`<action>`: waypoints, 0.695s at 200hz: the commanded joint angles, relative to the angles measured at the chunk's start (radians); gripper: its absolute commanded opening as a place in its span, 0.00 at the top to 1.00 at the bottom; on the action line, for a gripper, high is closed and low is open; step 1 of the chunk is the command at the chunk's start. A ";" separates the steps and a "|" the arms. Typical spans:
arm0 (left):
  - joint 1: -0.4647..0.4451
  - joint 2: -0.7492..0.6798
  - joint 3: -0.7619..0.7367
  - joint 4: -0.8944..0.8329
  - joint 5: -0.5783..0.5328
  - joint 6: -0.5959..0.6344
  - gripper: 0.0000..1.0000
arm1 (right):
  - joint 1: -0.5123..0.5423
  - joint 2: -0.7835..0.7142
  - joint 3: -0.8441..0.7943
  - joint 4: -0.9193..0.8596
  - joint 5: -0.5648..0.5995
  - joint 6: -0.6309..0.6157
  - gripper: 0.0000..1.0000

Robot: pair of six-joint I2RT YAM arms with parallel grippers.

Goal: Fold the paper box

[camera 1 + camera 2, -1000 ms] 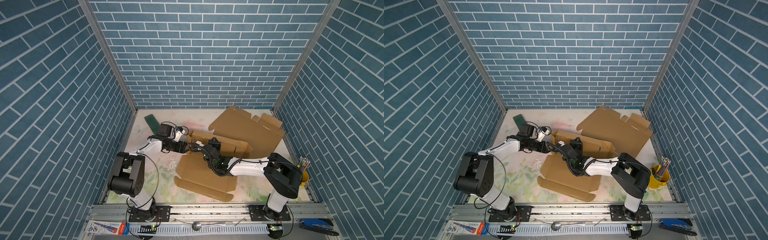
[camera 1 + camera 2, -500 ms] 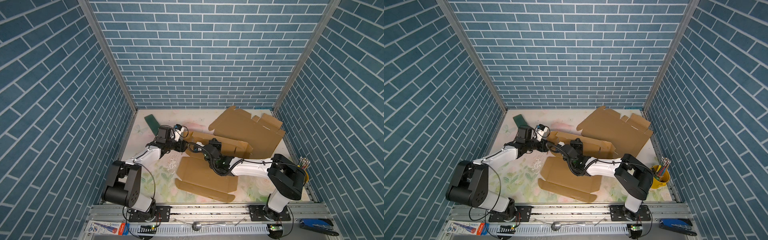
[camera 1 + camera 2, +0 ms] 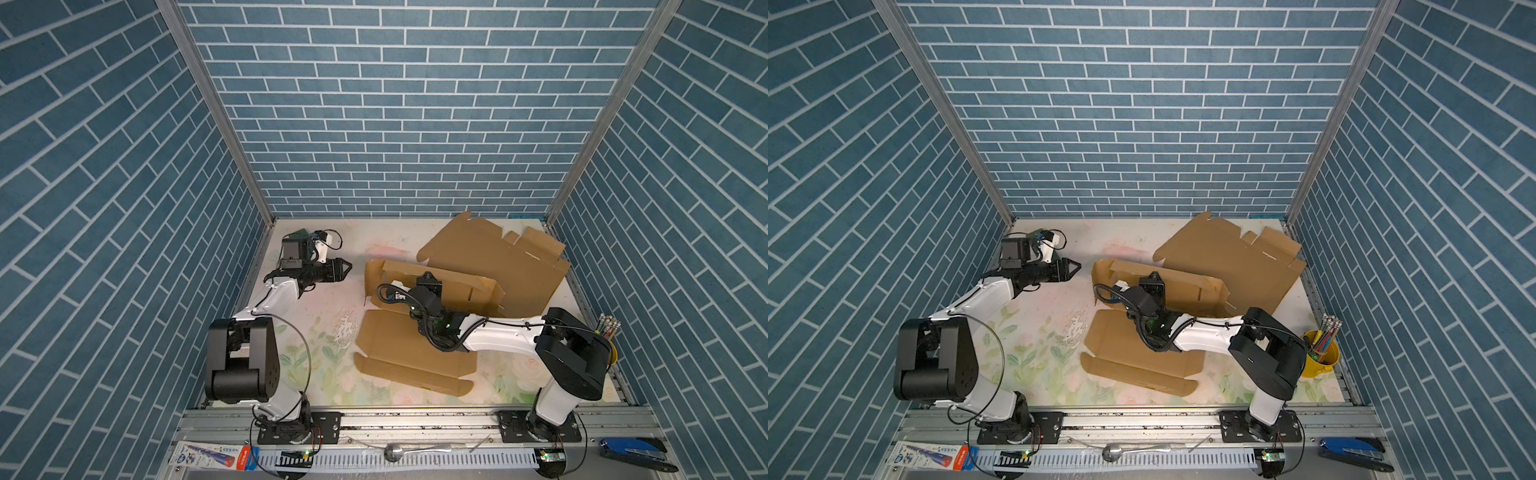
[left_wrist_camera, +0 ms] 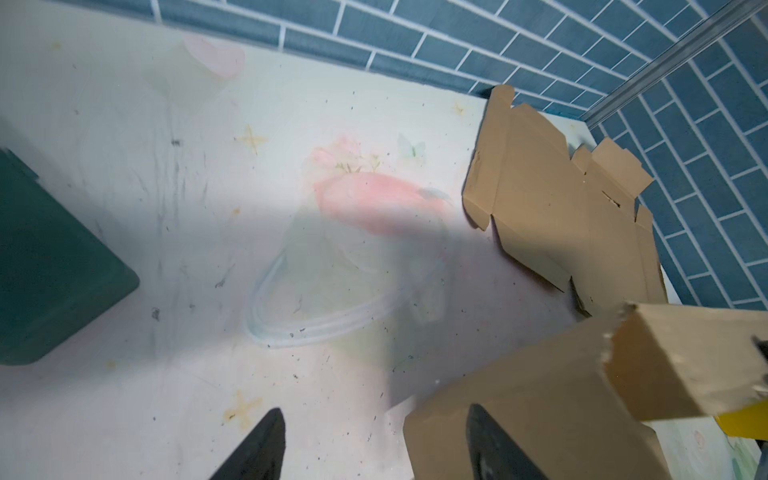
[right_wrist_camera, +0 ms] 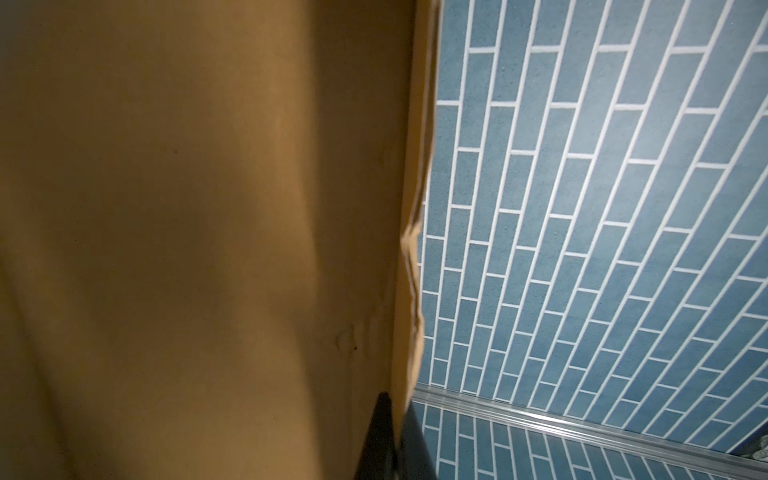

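We pull our left gripper (image 3: 345, 267) back toward the upper left, jaws apart and empty. The paper box (image 3: 390, 349) sits mid-frame, and its raised wall is now pinched by our right gripper (image 5: 397, 401) alone.

The left jaws have drawn back, clear of the paper box (image 3: 465, 284).

Three walls (image 3: 395, 104) of blue brick-pattern tile with white joints enclose a small booth. Silver metal posts (image 3: 217, 108) run up the two back corners. The desk (image 3: 386, 237) is covered by a pale mat printed with faded pink flowers and green leaves, flecked with dark specks. A grey metal rail (image 3: 415, 419) edges its front. The light is soft and even.
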 commanded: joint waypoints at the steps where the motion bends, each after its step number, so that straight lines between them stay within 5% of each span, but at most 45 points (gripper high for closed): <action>1: -0.018 0.034 0.047 0.023 0.013 0.002 0.29 | 0.001 0.010 0.035 0.083 0.032 -0.108 1.00; 78: -0.052 0.061 0.027 -0.066 -0.011 0.088 0.29 | 0.107 0.111 -0.086 0.233 0.143 -0.091 1.00; 139: -0.071 0.092 0.048 -0.170 -0.023 0.228 0.28 | 0.117 0.094 -0.109 0.210 0.120 -0.069 1.00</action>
